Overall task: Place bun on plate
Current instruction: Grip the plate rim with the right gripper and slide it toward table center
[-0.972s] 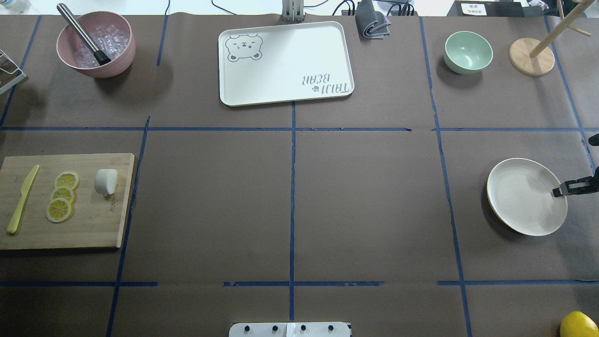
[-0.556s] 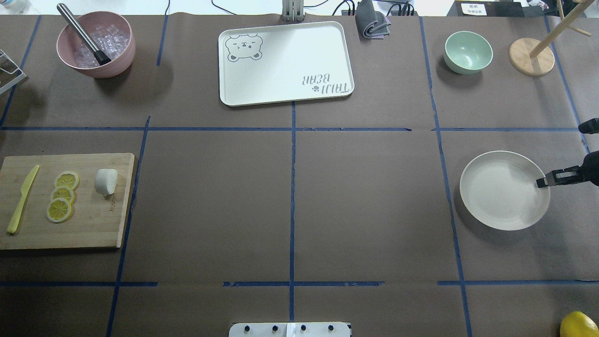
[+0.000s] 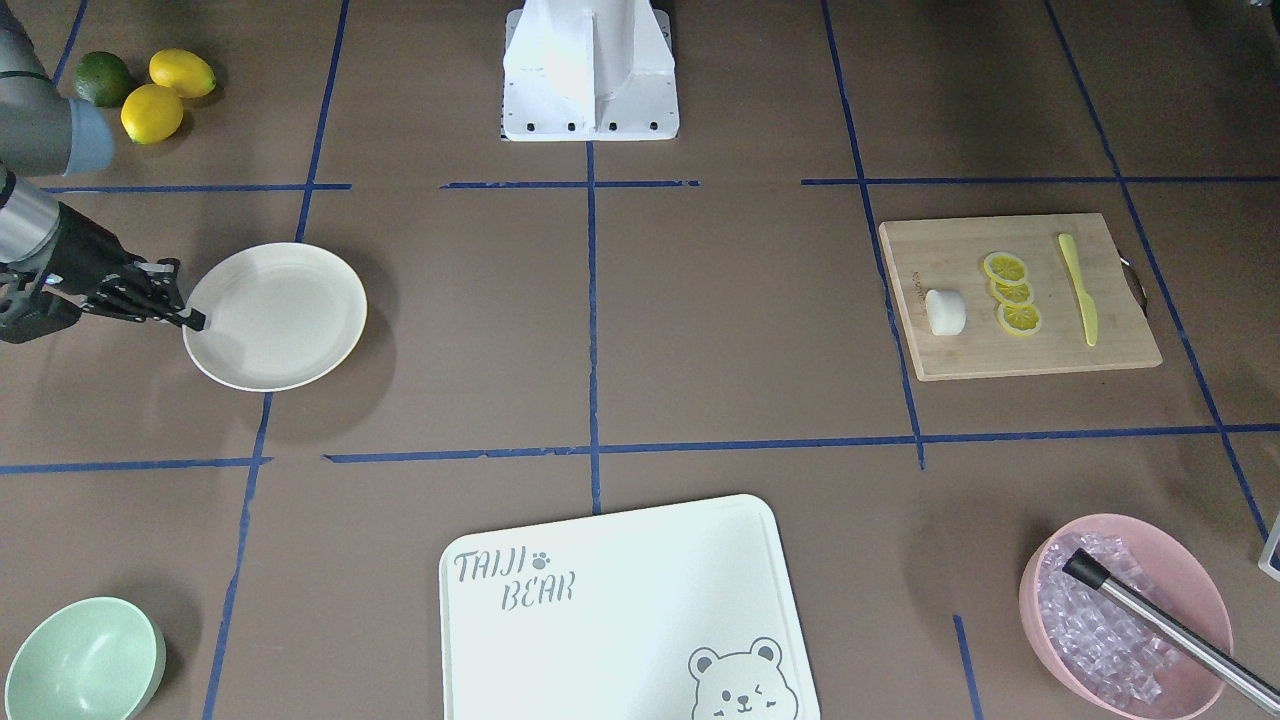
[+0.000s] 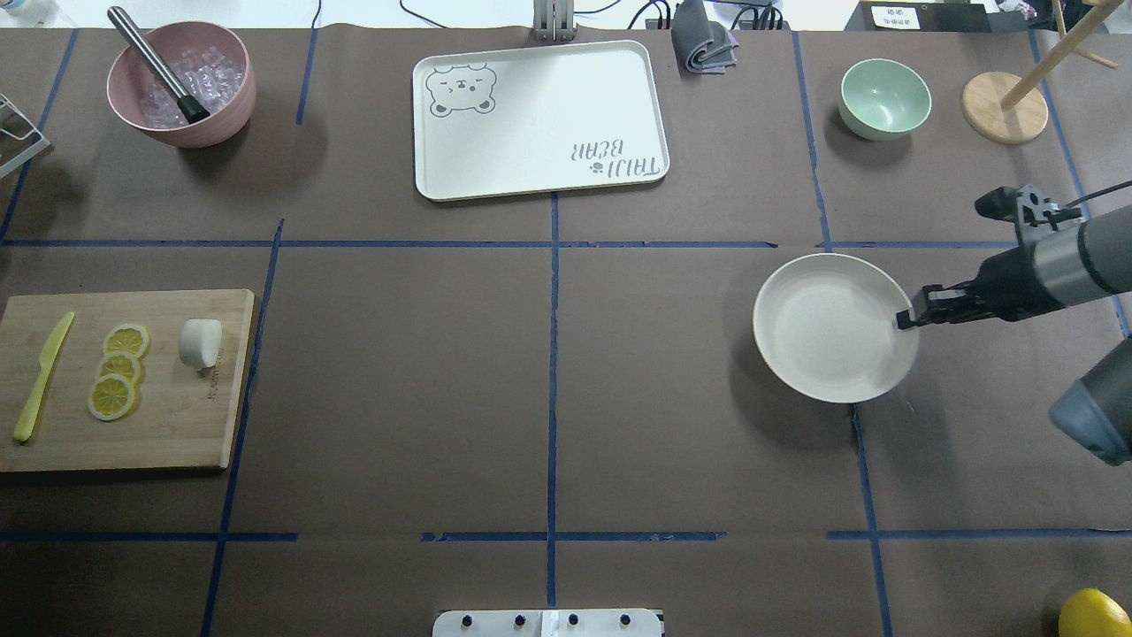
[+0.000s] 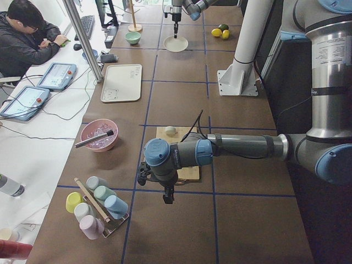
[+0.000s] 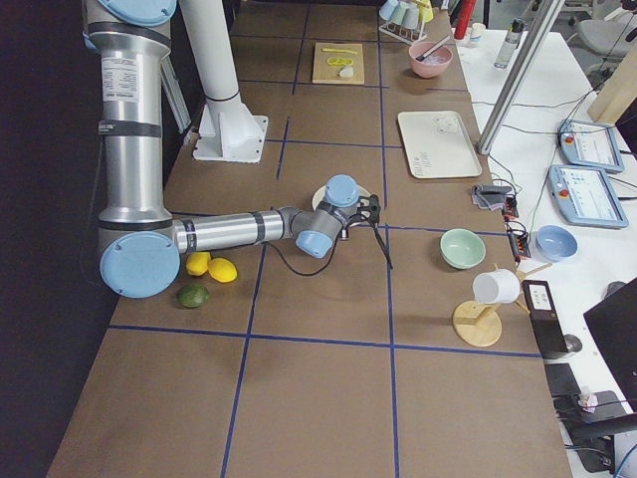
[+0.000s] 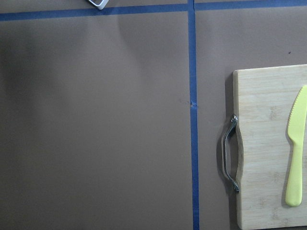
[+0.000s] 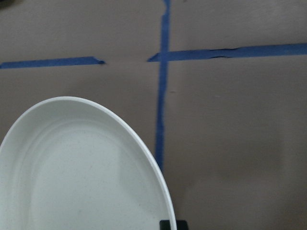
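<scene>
The bun [image 4: 200, 342] is a small white lump lying on the wooden cutting board [image 4: 168, 433] at the left, beside lemon slices [image 4: 116, 370] and a yellow knife [image 4: 40, 379]; it also shows in the front view [image 3: 945, 311]. The plate [image 4: 822, 336] is right of centre, gripped at its right rim by my right gripper [image 4: 904, 318], which is shut on it. The right wrist view shows the plate [image 8: 81, 182] just above the paper. My left gripper [image 5: 166, 198] hangs beyond the board's outer end, away from the bun; I cannot tell whether it is open.
A pink bowl [image 4: 181, 84] of ice with a metal tool stands far left. A bear-print tray [image 4: 539, 119] lies far centre, with a grey cloth [image 4: 703, 40] to the right of it. A mint bowl [image 4: 884, 97] and wooden stand [image 4: 1005, 108] are far right. A lemon [image 4: 1094, 613] is near right.
My right gripper has carried the plate leftward and slightly away from the robot, and more of the right arm has come into view. The bun and board have not moved.
</scene>
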